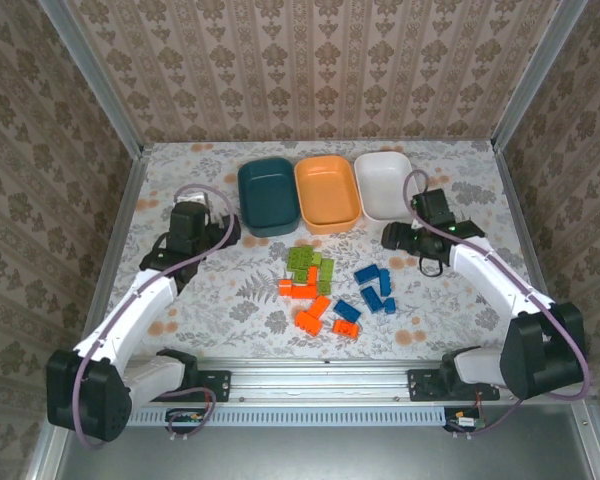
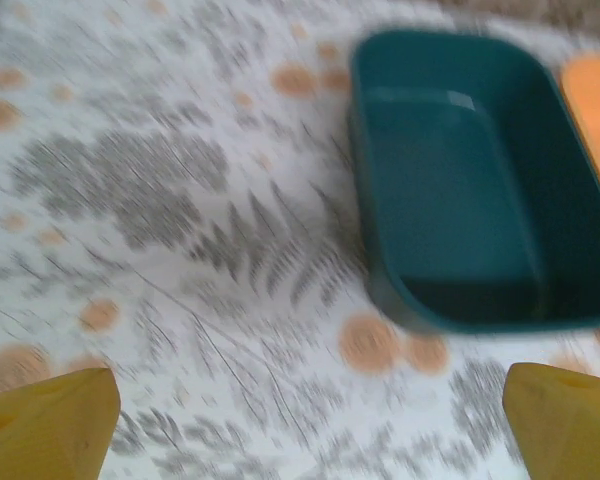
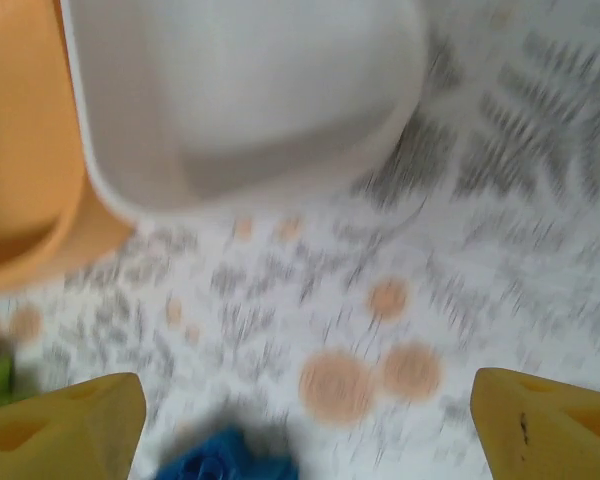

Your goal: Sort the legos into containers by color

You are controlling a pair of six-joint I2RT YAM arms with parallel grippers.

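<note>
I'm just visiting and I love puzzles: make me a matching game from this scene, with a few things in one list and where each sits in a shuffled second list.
Things:
1. teal bin
2. orange bin
3. white bin
4. blue bricks

Places:
A. middle of the row of bins
B. loose, outside every bin
C. left end of the row
D. right end of the row

Pairs: 1-C, 2-A, 3-D, 4-B
</note>
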